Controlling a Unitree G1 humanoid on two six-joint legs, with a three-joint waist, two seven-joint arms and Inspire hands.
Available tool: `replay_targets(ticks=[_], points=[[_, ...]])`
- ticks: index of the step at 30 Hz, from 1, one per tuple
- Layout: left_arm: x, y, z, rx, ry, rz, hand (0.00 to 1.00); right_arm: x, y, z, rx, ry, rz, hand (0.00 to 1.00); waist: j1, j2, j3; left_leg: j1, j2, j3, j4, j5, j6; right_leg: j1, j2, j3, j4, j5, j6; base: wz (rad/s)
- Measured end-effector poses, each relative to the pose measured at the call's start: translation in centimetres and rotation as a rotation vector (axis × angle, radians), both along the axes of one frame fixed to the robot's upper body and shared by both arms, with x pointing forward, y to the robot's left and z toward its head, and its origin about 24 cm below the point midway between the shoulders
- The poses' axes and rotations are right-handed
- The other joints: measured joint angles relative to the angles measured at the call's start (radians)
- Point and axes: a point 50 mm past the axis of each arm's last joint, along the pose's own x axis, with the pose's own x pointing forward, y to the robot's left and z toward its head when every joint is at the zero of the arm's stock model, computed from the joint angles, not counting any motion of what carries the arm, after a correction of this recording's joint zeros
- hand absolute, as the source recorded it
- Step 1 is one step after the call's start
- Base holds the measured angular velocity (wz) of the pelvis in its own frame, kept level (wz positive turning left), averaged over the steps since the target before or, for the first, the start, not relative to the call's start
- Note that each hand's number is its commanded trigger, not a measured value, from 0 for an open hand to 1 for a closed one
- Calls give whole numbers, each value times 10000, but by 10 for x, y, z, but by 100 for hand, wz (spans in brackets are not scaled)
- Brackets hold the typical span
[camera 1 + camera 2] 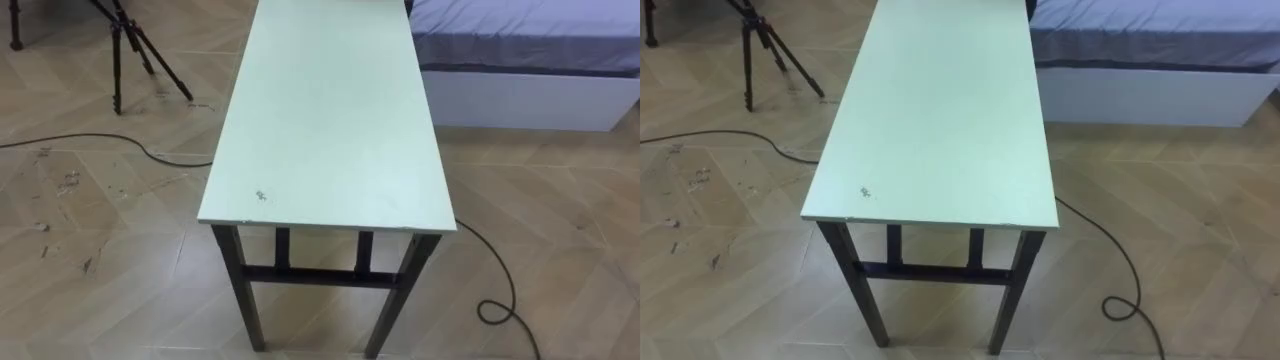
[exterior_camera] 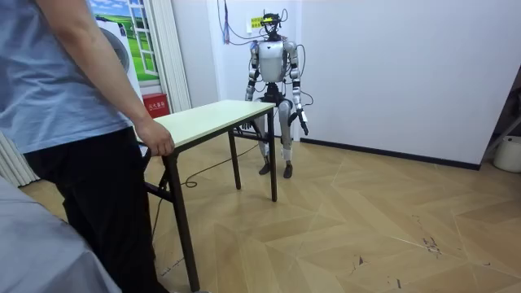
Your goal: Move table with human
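Note:
A long table with a pale green top (image 1: 330, 110) and dark metal legs stands lengthwise before me, its near short edge close below. In the room view the table (image 2: 213, 116) lies between me and a person (image 2: 73, 122). The person stands at the far end with one hand (image 2: 156, 140) curled over the table's edge. I stand upright at my end, a short step behind the table, with both arms down. My left hand (image 2: 304, 124) hangs beside my thigh, away from the table. My right arm hangs on the room view's left, near the table's corner.
A black tripod (image 1: 135, 50) stands on the floor left of the table. A bed (image 1: 525, 50) with a blue cover lies at the right, close to the table's far end. A dark cable (image 1: 492, 280) snakes over the wooden floor on both sides.

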Motion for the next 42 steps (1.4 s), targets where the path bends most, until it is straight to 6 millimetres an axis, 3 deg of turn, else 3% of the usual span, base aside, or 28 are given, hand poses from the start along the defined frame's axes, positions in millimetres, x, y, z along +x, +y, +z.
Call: replay_targets(ticks=[12, 17, 27, 33, 39, 42], points=[[-4, 0, -1, -352, 95, 740, 0, -3, 3, -1, 153, 141, -115, 0, 1, -42, -1, 169, -8, 10, -68, 0, 0, 129, -9, 13, -17, -12, 15, 0], [-14, -3, -5, -1604, 37, 2647, 0, 0, 3, -1, 342, 121, -313, 0, 5, -21, -20, 104, -7, 14, -40, 0, 0, 45, -17, 15, 1, -22, 24, 0], [-12, -4, -5, -3454, -489, 3348, 0, 12, 4, 2, 990, -596, -99, 0, 8, 144, -25, -146, -8, 14, 29, 0, 1, -177, -17, 47, 21, 1, 21, 0], [18, -22, 0, -5599, -2006, 3821, 0, 43, 9, 14, 1793, -2228, -295, 0, 12, 300, -24, -201, -16, 13, 109, 1, 1, -178, -28, 50, 43, 14, 26, -1], [45, -43, 12, -7518, -3222, 3501, 0, 67, 33, 30, 3406, -3909, -436, 0, -11, 305, -31, -245, -15, -19, 134, 0, 1, -189, -25, 22, 16, 0, 8, -1], [56, -64, 18, -8725, -3565, 3299, 0, 77, 48, 40, 4379, -4551, -441, 0, -25, 271, -15, -259, -33, -29, 138, 0, 1, -198, -24, 0, 17, -5, 16, 1]])
